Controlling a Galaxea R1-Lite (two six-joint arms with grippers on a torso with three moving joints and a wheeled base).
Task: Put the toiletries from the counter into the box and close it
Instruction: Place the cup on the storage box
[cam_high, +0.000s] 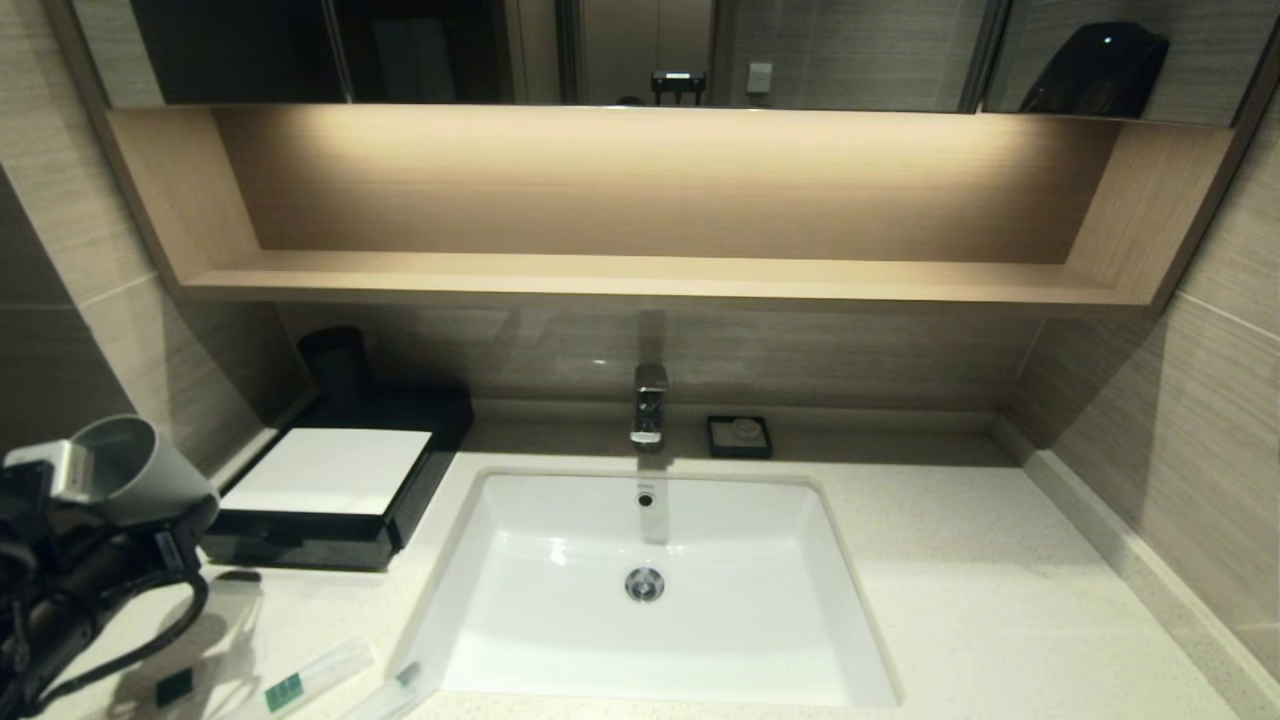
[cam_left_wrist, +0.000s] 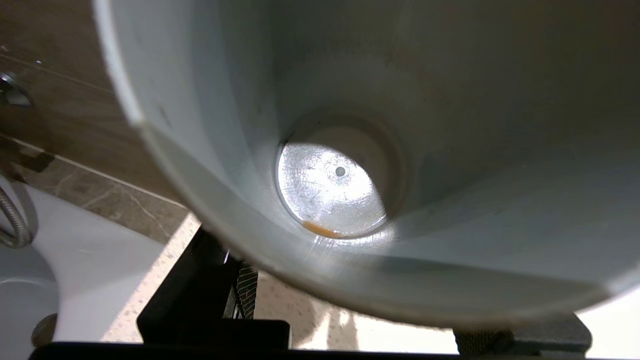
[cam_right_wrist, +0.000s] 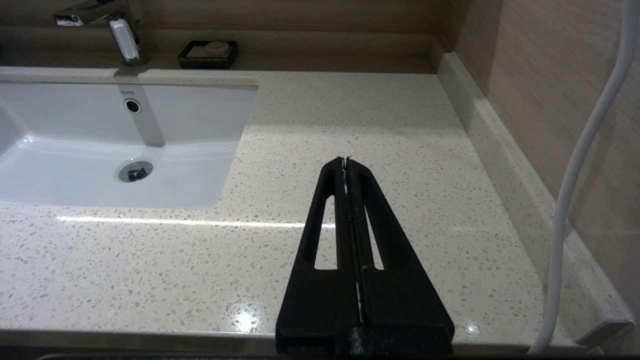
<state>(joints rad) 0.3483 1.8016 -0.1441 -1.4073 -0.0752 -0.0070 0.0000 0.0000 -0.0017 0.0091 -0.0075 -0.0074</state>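
Head view showed the left gripper (cam_high: 85, 480) at the left edge, clamped on the rim of a light grey plastic cup (cam_high: 140, 470) tilted on its side above the pale cream speckled stone counter (cam_high: 980, 600). The slim clear-wrapped toiletry packets with green square labels (cam_high: 310, 680) lay flat on the counter at its near edge, just left of the white rectangular sink (cam_high: 650, 580), below and a little right of that gripper, long axes running diagonally; the low black box with a white top panel (cam_high: 330, 490) sat shut behind them. The left arm was clearly nearer, though occupied, while the right gripper (cam_right_wrist: 346, 165) hovered pressed together over bare counter right of the sink.
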